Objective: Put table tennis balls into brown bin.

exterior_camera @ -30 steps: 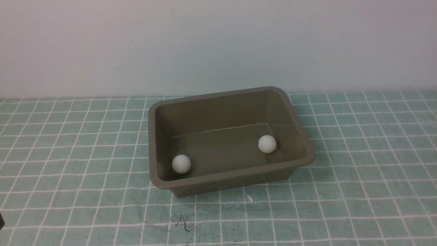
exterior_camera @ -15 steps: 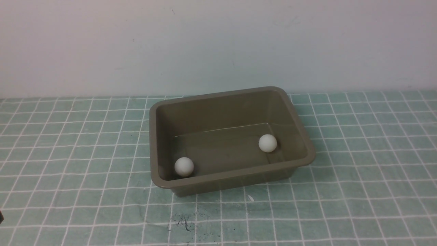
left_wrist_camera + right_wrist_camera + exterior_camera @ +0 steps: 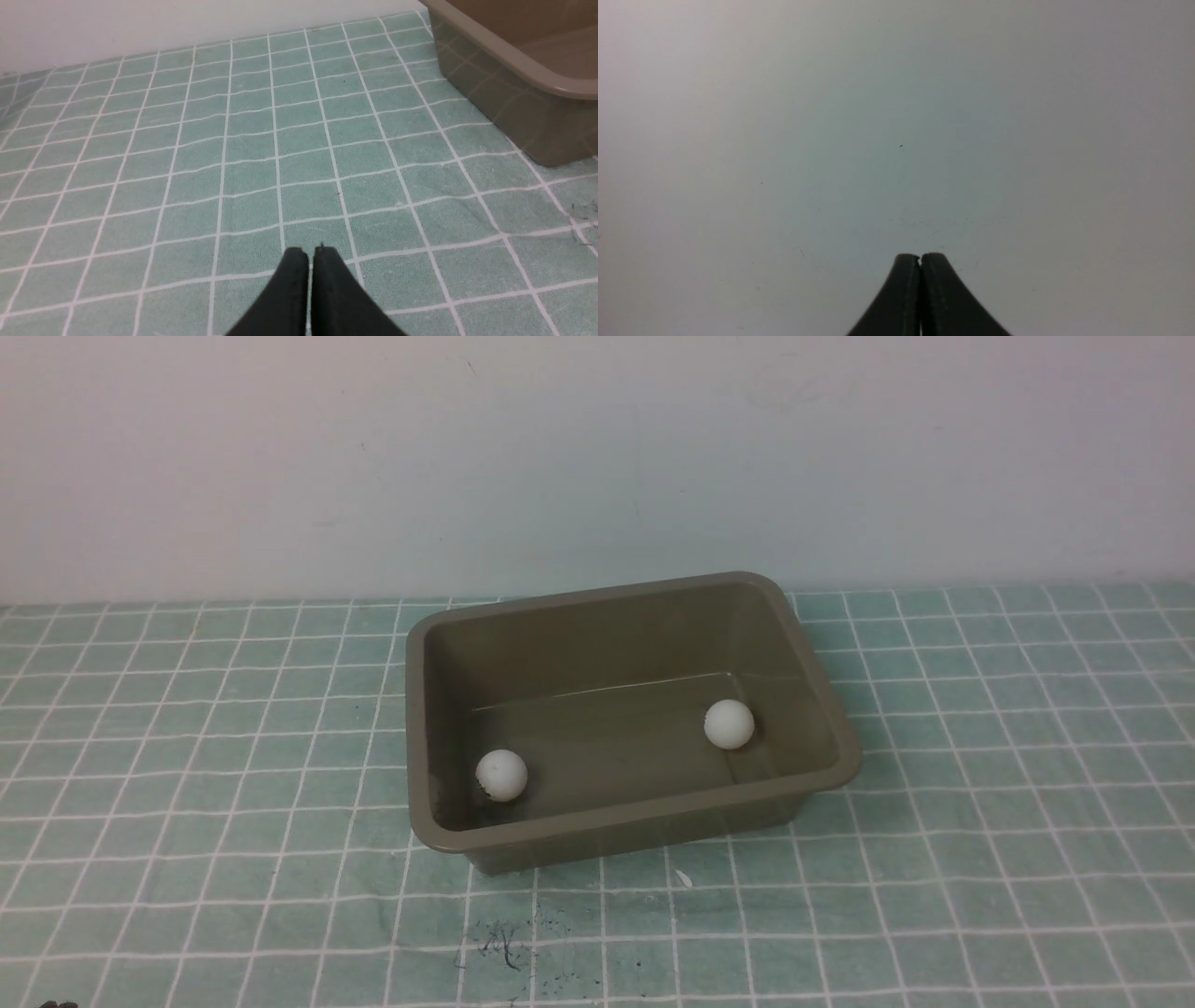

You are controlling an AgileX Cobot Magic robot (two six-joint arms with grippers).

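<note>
Already both matte white table tennis balls [image 3: 501, 775] [image 3: 729, 724] inside olive-brown plastic bin [image 3: 597, 644]; left gripper [image 3: 310, 254], right gripper [image 3: 920, 259] closed, empty; park clear of rim.

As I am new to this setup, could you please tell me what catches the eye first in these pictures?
The brown bin stands mid-table on the green checked cloth, with both table tennis balls inside it, one by the near left corner, one towards the right end. The left gripper is shut and empty over the cloth beside the bin; the right gripper, also shut, faces a plain pale surface.
</note>
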